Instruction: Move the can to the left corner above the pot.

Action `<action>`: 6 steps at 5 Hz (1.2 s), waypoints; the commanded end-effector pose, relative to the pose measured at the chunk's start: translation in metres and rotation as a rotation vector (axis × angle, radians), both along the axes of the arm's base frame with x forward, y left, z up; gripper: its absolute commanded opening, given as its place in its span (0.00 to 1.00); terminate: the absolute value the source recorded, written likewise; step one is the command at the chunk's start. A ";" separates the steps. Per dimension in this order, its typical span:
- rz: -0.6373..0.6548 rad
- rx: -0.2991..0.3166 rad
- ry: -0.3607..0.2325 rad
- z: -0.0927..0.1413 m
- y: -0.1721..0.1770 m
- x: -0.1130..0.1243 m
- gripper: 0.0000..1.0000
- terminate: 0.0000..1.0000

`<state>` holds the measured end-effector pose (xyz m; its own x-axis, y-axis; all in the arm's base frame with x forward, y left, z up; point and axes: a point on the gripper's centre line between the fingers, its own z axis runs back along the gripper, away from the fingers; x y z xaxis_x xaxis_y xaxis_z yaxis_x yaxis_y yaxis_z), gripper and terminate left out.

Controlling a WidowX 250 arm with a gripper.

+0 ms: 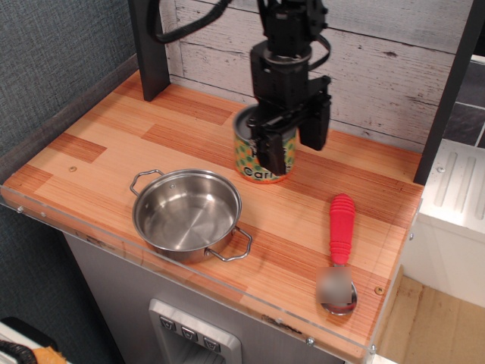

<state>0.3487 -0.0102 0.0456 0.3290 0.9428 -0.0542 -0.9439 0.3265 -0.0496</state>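
Observation:
The can [250,158], a short tin with a green-orange label, stands at the back middle of the wooden tabletop, partly hidden behind my gripper. My gripper [294,144] comes down from above with one finger in front of the can and the other behind its right side, open around it. The shiny steel pot [187,216] with two wire loop handles sits empty at the front left, apart from the can. The left corner [163,102] lies at the back left by the dark post [148,45].
A red-handled spoon [342,227] lies at the front right. A white plank wall [394,68] backs the table and a grey textured wall [53,53] runs along its left. A second dark post [447,98] stands at the right.

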 end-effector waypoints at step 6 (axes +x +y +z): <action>0.174 0.100 -0.026 0.034 0.151 -0.013 1.00 0.00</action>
